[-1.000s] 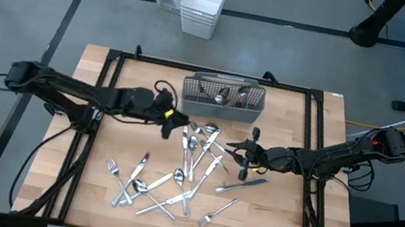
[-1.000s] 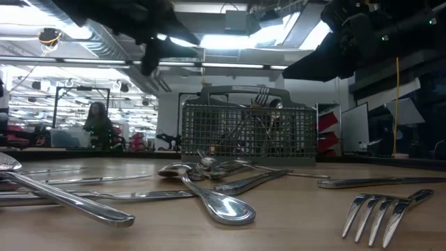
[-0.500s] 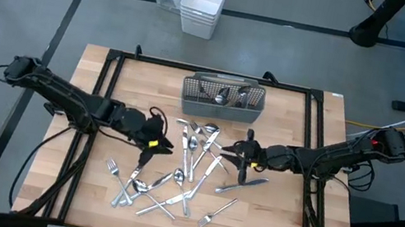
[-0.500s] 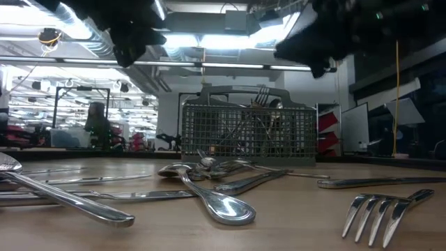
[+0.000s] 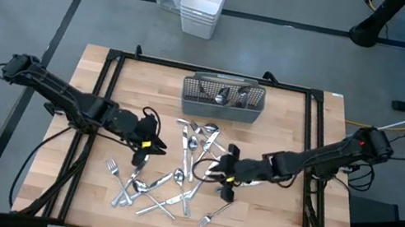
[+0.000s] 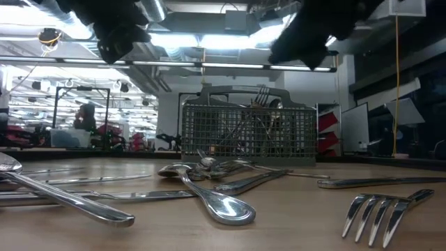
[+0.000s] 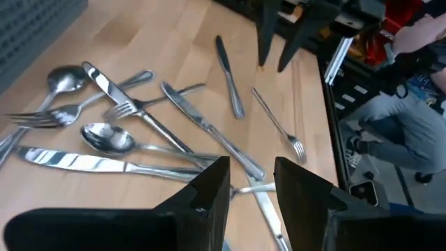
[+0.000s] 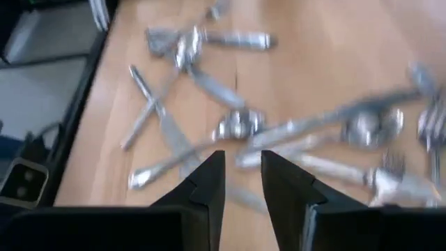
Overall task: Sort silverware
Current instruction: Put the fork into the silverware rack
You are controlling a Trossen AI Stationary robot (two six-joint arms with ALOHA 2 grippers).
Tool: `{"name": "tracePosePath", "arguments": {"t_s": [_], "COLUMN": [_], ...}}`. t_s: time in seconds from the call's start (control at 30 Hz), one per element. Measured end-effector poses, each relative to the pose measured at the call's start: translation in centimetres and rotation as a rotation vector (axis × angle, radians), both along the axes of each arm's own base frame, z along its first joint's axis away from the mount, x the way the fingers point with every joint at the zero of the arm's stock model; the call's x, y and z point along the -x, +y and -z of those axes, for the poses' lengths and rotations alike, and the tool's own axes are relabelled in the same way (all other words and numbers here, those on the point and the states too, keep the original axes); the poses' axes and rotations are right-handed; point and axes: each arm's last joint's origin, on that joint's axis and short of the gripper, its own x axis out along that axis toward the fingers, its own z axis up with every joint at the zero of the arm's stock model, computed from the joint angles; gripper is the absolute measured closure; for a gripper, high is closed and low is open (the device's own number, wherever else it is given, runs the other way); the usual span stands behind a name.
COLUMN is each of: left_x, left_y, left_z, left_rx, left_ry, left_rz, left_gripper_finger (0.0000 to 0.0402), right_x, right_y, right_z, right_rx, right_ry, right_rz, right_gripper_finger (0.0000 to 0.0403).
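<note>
The silverware point(image 5: 179, 172) lies scattered flat on the wooden table: forks, spoons and knives, some crossing one another point(image 7: 139, 132) point(image 8: 279, 132). A few more pieces stand in the grey mesh caddy point(image 5: 222, 98) at the far middle point(image 6: 247, 129). My left gripper point(image 5: 148, 144) hovers open above the left side of the pile, with nothing between its fingers point(image 7: 251, 185). My right gripper point(image 5: 226, 176) hovers open above the pile's right side, also with nothing in it point(image 8: 242, 178). In the low view both show only as dark shapes high above the table.
Black frame rails point(image 5: 104, 104) run along the table's sides and far edge. A white bin point(image 5: 202, 7) and a clear container stand on the floor beyond the table. Bare wood shows at the near right point(image 5: 274, 226). A seated person point(image 7: 397, 118) is off the table's near edge.
My left gripper has gone from beside the caddy toward the table's near edge and a little left, then almost stopped. My right gripper has swung toward the near edge and left over the pile, turning as it went. The silverware has stayed where it lay.
</note>
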Motion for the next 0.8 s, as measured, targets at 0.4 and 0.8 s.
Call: {"name": "tracePosePath", "arguments": {"t_s": [0.4,0.8], "left_x": [0.0,-1.0], "left_y": [0.0,-0.2], "left_z": [0.7,2.1], "left_rx": [-0.030,-0.035], "left_ry": [0.054,0.122], "left_rz": [0.004,-0.004], "left_gripper_finger": [0.0295,0.0295], "right_x": [3.3,4.5], "right_y": [1.6,4.2], "right_z": [1.3,1.3], "right_rx": [0.120,0.070], "right_ry": [0.374,0.401], "right_rz": [-0.080,-0.243], "right_gripper_finger": [0.0306,0.0306]}}
